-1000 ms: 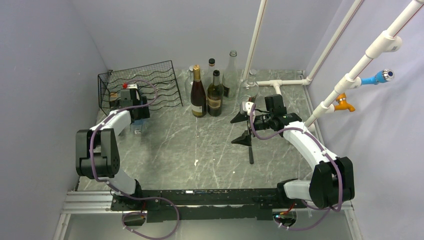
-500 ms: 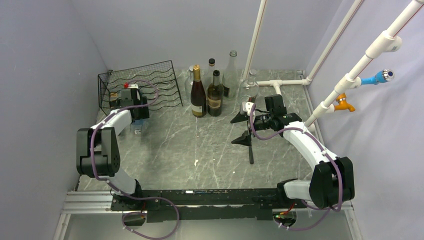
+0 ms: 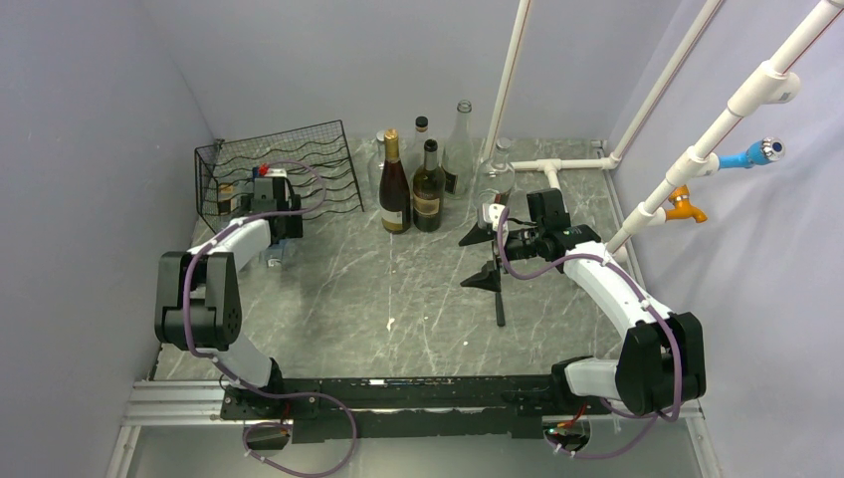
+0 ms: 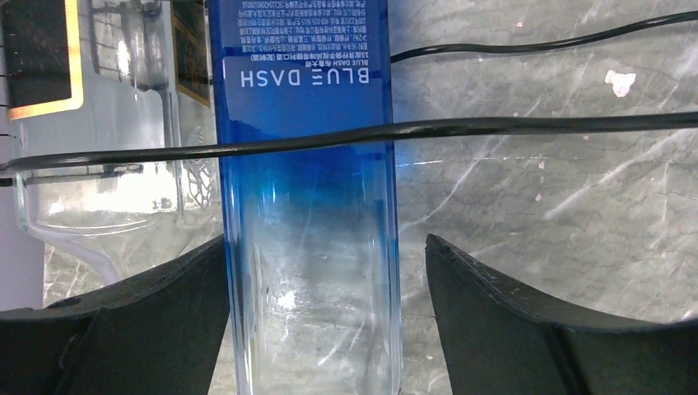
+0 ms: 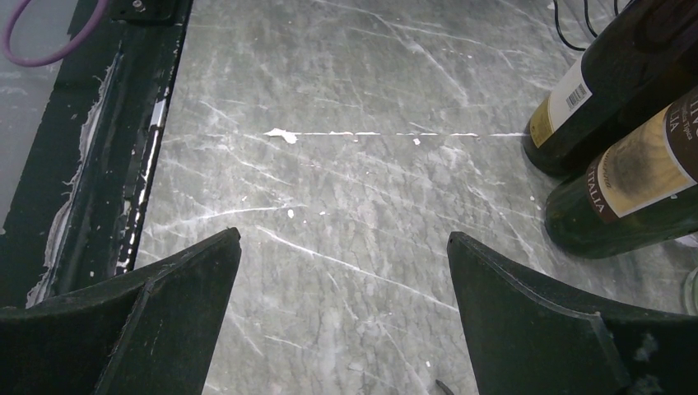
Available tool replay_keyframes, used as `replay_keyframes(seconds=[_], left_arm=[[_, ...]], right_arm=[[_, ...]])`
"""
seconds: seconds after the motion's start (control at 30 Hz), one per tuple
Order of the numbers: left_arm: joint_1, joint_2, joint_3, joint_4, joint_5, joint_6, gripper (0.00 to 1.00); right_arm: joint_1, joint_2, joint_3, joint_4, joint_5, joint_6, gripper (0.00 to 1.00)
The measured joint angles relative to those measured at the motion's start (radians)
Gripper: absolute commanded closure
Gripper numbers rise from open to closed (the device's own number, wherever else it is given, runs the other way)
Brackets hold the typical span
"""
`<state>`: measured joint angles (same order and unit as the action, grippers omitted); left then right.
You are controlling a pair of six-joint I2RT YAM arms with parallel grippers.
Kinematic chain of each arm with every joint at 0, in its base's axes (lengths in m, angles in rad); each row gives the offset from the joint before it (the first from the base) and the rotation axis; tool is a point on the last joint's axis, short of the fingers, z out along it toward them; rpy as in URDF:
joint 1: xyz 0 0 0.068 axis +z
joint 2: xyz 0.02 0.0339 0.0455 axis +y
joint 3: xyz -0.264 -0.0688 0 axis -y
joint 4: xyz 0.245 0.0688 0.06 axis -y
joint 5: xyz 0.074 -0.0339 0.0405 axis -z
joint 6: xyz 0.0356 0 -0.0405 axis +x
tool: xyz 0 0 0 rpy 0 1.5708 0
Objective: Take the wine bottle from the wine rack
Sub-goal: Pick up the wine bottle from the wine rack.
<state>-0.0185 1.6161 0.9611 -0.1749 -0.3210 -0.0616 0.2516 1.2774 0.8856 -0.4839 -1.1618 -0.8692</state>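
— None of the lift is done, I'd say. The wine bottle (image 4: 309, 206), the blue one, lies in the wine rack (image 3: 316, 159) at ten o'clock on the table (image 3: 398, 309), with a rack wire (image 4: 535, 123) crossing over it.
— And the left gripper (image 4: 325, 243)?
— Spread, straddling the bottle's clear end. One finger (image 4: 148, 313) looks to touch the glass at nine o'clock; the other stands just apart at three o'clock. No squeeze yet.
— The right gripper (image 5: 343, 237)?
— Spread wide, pinching nothing, over bare table around three o'clock, near the standing bottles (image 3: 410, 189).
— What's left?
— Closing on it and drawing it clear of the wires.
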Motion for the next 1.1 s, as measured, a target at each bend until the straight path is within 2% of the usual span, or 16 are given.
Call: replay_keyframes(seconds=[1.1], left_arm=[[-0.019, 0.022, -0.046, 0.052, -0.070, 0.002, 0.19]], right_arm=[[0.000, 0.000, 0.002, -0.024, 0.000, -0.013, 0.00]])
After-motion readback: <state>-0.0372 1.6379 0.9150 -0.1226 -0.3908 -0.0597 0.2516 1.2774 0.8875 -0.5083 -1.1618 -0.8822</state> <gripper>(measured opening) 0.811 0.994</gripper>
